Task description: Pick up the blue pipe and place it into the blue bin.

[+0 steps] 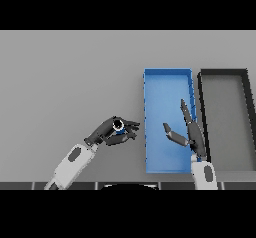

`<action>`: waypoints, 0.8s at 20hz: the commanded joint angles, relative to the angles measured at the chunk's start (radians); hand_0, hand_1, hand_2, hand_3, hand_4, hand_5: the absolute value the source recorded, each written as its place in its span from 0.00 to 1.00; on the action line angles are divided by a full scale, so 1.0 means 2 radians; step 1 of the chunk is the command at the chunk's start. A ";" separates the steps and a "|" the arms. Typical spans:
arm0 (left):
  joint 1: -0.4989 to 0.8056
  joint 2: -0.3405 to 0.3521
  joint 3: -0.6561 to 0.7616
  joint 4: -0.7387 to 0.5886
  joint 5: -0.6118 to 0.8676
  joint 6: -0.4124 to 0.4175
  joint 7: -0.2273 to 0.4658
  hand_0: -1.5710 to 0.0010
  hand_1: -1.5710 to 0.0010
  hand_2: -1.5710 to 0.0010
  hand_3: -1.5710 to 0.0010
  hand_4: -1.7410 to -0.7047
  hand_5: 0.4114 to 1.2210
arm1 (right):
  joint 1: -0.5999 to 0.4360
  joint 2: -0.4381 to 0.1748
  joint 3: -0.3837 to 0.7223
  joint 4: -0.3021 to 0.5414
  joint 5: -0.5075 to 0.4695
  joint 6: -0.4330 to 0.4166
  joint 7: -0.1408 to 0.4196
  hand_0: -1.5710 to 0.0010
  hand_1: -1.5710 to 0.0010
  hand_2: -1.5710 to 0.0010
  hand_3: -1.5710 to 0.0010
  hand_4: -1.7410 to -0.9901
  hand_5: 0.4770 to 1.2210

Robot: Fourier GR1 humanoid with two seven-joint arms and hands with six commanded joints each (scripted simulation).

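Observation:
My left hand (108, 131) is out over the grey table just left of the blue bin (155, 82), its fingers curled round the blue pipe (118, 126). The pipe's open end shows as a pale ring with a dark hole, facing up, and most of its blue body is hidden by the fingers. The blue bin is a long rectangular tray with nothing inside it. My right hand (192, 133) is open over the bin's right side, fingers straight and pointing away from me, thumb spread to the left.
A black bin (202, 89) with a grey floor stands right beside the blue bin, on its right. The grey table stretches to the left and back.

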 commanded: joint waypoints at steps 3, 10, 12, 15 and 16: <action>-0.013 0.006 -0.001 -0.033 0.012 -0.002 0.036 0.01 0.01 0.01 0.08 0.02 0.99 | -0.002 -0.004 -0.004 0.006 -0.005 0.004 -0.011 1.00 1.00 1.00 1.00 0.70 0.21; -0.030 0.003 -0.011 -0.050 0.011 -0.006 0.084 0.00 0.00 0.00 0.08 0.01 1.00 | -0.003 -0.005 -0.003 0.005 -0.003 0.006 -0.011 1.00 1.00 1.00 1.00 0.74 0.20; -0.024 0.007 -0.010 -0.059 0.014 -0.012 0.087 0.00 0.00 0.00 0.08 0.01 1.00 | -0.010 -0.008 -0.006 0.012 -0.013 0.014 -0.005 1.00 1.00 1.00 1.00 0.75 0.20; -0.017 0.008 -0.011 -0.058 0.005 -0.014 0.086 0.00 0.00 0.00 0.08 0.01 1.00 | -0.018 -0.013 -0.013 0.027 -0.027 0.027 -0.006 1.00 1.00 1.00 1.00 0.73 0.20; -0.017 0.007 -0.010 -0.062 0.004 -0.014 0.086 0.00 0.00 0.00 0.08 0.01 1.00 | -0.023 -0.012 -0.012 0.031 -0.028 0.029 -0.003 1.00 1.00 1.00 1.00 0.71 0.20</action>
